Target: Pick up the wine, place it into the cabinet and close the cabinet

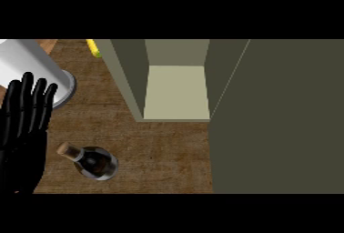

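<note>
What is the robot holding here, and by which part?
Nothing. The left hand is open at the left edge, apart from the wine on the counter; the right hand is out of view.

I see the wine [95, 163]: dark glass, cork stopper, apparently upright on the wooden counter [168, 150], well apart from the cabinet [176, 91]. Cabinet is olive-grey, door [282, 118] open, pale interior showing.
</note>
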Controlling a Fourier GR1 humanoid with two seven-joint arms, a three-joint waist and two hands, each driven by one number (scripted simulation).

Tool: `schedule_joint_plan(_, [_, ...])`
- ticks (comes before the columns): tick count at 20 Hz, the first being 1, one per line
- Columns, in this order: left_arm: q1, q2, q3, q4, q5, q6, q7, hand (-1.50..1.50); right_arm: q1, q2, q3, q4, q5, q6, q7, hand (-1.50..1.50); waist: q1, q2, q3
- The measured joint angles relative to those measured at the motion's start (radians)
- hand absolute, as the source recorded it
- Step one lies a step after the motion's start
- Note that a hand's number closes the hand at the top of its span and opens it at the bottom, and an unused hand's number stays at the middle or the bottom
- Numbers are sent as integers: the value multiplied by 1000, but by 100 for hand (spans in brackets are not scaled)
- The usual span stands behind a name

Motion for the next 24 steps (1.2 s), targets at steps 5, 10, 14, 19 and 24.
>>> schedule_joint_plan(5, [-39, 41, 51, 19, 60, -50, -1, -150, 89, -2, -33, -80, -40, 25, -29, -150, -1, 29, 17])
schedule_joint_plan(10, [-32, -11, 44, 78, 242, -83, 101, -150, 167, -11, 31, -100, -138, 115, 25, -150, -3, 38, 21])
schedule_joint_plan(14, [-38, -20, 51, 56, 345, -75, 208, -150, 192, -36, 30, -151, -225, 158, 106, -150, 1, 39, 23])
schedule_joint_plan(19, [-74, -21, 59, 26, 394, -35, 299, -150, 216, -57, -16, -217, -308, 187, 181, -150, 2, 40, 24])
schedule_joint_plan(24, [-70, -37, 32, 6, 374, -12, 312, -150, 198, -49, -40, -232, -334, 205, 227, -150, 4, 41, 24])
